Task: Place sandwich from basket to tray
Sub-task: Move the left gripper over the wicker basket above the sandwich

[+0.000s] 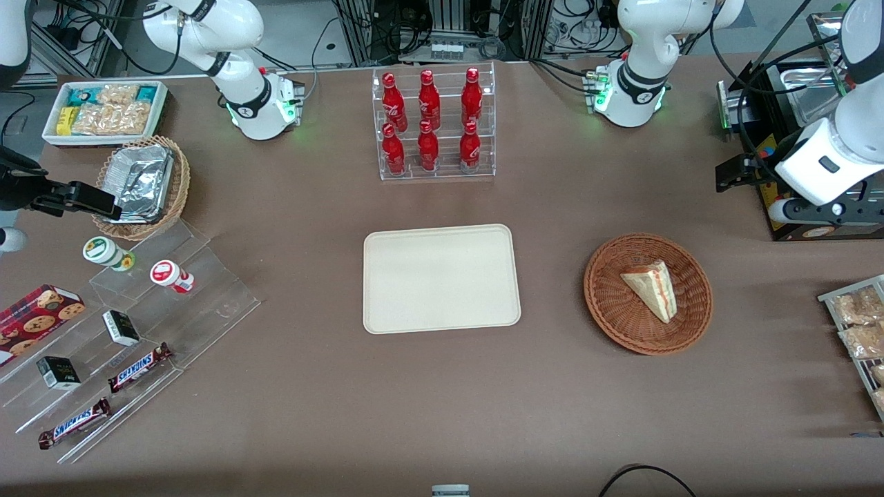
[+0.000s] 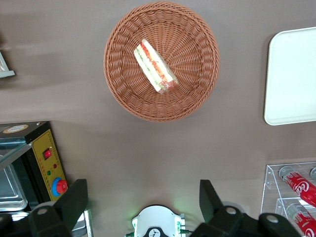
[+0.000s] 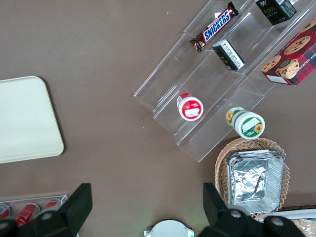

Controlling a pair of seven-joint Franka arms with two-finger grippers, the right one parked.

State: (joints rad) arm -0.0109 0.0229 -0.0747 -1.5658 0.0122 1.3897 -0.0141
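Note:
The sandwich [image 1: 652, 286], a pale wedge with red and green filling, lies in the round reddish-brown basket [image 1: 611, 310]. It also shows in the left wrist view [image 2: 155, 66], in the basket [image 2: 118, 84]. The cream tray [image 1: 440, 278] lies flat and bare beside the basket, toward the parked arm's end; one edge of it shows in the left wrist view [image 2: 294, 74]. My left gripper [image 1: 733, 172] hangs high above the table, farther from the front camera than the basket and toward the working arm's end. It [image 2: 142, 200] is open and holds nothing.
A clear rack of red cola bottles [image 1: 434, 124] stands farther back than the tray. A black appliance with a red button [image 2: 47, 163] sits beside my gripper. Snack packets [image 1: 860, 331] lie at the working arm's end. Acrylic steps with snacks [image 1: 138, 331] and a foil-filled tan basket [image 1: 141, 183] are at the parked arm's end.

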